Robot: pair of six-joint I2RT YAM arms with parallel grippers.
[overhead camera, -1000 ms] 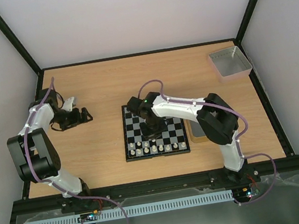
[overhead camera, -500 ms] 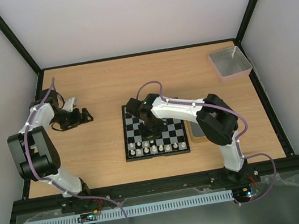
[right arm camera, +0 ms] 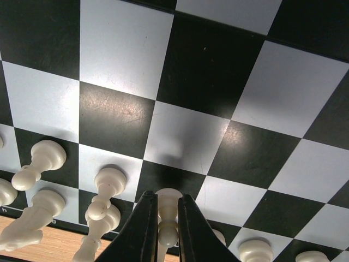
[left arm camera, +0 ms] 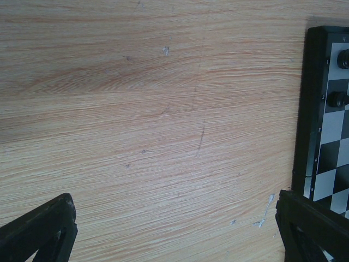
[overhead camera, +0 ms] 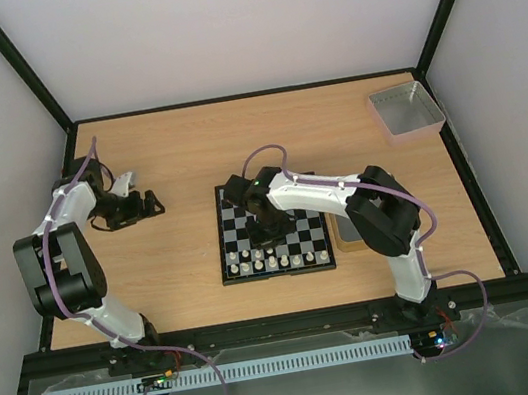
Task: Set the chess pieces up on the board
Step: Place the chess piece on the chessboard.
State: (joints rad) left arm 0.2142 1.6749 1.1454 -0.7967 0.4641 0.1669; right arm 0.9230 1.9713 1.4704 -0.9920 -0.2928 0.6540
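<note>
The board (overhead camera: 225,264) lies mid-table, with cream-white chess pieces (overhead camera: 273,260) along its two near rows. My right gripper (overhead camera: 266,223) hovers low over the board's middle. In the right wrist view it (right arm camera: 165,200) is shut on a cream-white pawn (right arm camera: 168,233) above a black square, next to standing white pieces (right arm camera: 107,184). My left gripper (overhead camera: 149,205) is open and empty over bare table to the left of the board. The left wrist view shows its fingers (left arm camera: 41,232) wide apart, and the board's rim (left arm camera: 308,98) with two black pieces (left arm camera: 339,99) at the right edge.
A clear grey square bin (overhead camera: 406,111) stands at the back right corner. A tan-rimmed tray (overhead camera: 341,233) lies just right of the board, mostly hidden under my right arm. Black frame posts and walls close in the table.
My right gripper has shifted slightly left over the board with the pawn in it. The left arm has not moved.
</note>
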